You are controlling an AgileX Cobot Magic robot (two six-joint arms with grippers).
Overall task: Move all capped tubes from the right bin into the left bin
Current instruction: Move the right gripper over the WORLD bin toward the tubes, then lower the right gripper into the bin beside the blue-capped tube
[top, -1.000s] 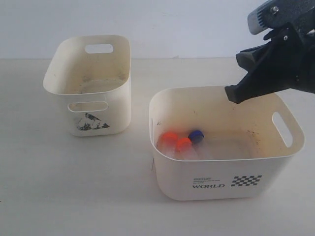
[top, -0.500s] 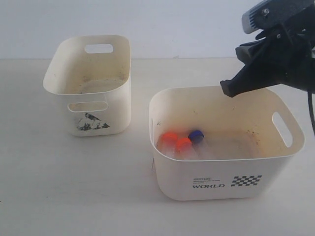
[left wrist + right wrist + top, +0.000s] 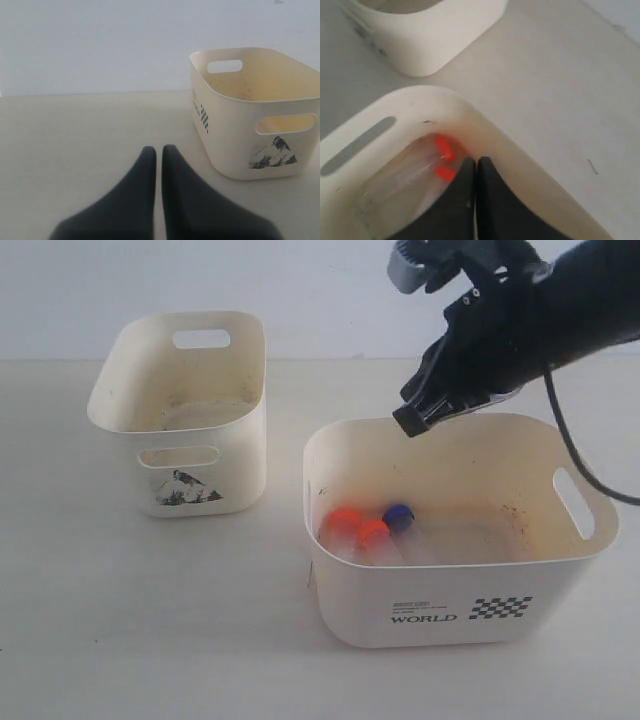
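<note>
exterior view: my right gripper (image 3: 406, 426), fingers together, hovers over the far rim of the wide bin (image 3: 440, 585); three capped tubes (image 3: 372, 533) lie below it, toward the near wall. no tube lifted yet, i judge: next, spread fingers and descend onto one.

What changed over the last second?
The right gripper swung left in the exterior view, above the back rim of the right bin, toward the end where the capped tubes lie. It is shut and holds nothing. The tubes, that bin and the left bin stayed put.
</note>
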